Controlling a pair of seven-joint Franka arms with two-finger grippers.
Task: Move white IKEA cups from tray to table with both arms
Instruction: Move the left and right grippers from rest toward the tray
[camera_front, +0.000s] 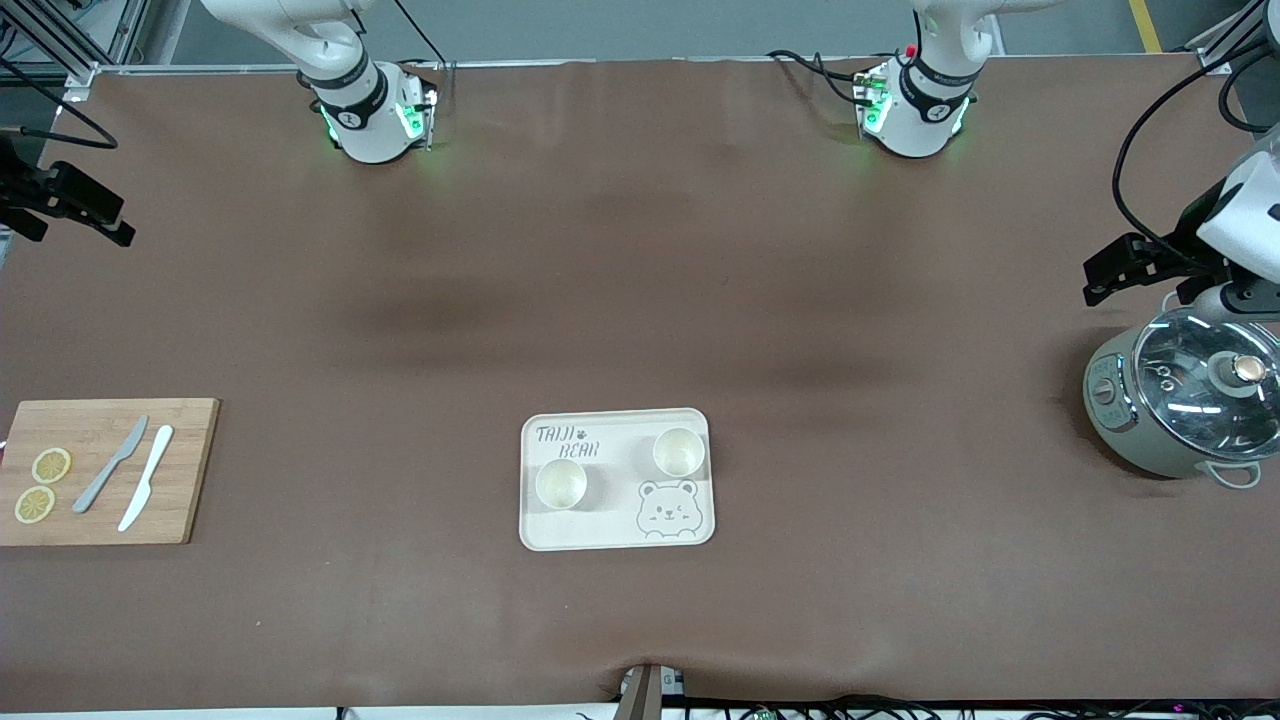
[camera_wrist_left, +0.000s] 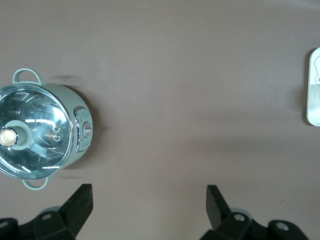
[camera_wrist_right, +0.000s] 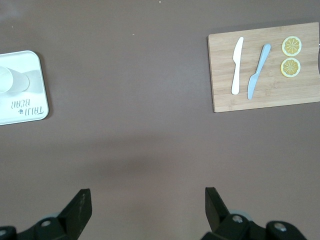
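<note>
A: Status? Sweep from the right arm's end of the counter (camera_front: 640, 250).
B: Right pincer (camera_front: 70, 205) hangs over bare cloth at that end, jaws wide apart, holding nothing. The wooden cutting board (camera_front: 105, 470) nearby carries two knives (camera_front: 130, 475) and lemon slices (camera_front: 42, 485).
A: Cups?
B: Both white IKEA cups (camera_front: 561, 484) sit upright on the tray (camera_front: 600, 535), mid-counter, near the front camera. One is by the lettering, the other (camera_front: 679, 452) above the bear face.
A: Left arm?
B: Left pincer (camera_front: 1125, 270) hovers by the lidded electric pot (camera_front: 1180, 400), spread open and empty.
A: Progress?
B: I'd call it zero. Nothing lifted yet; both cups need grasping and placing on the counter.
</note>
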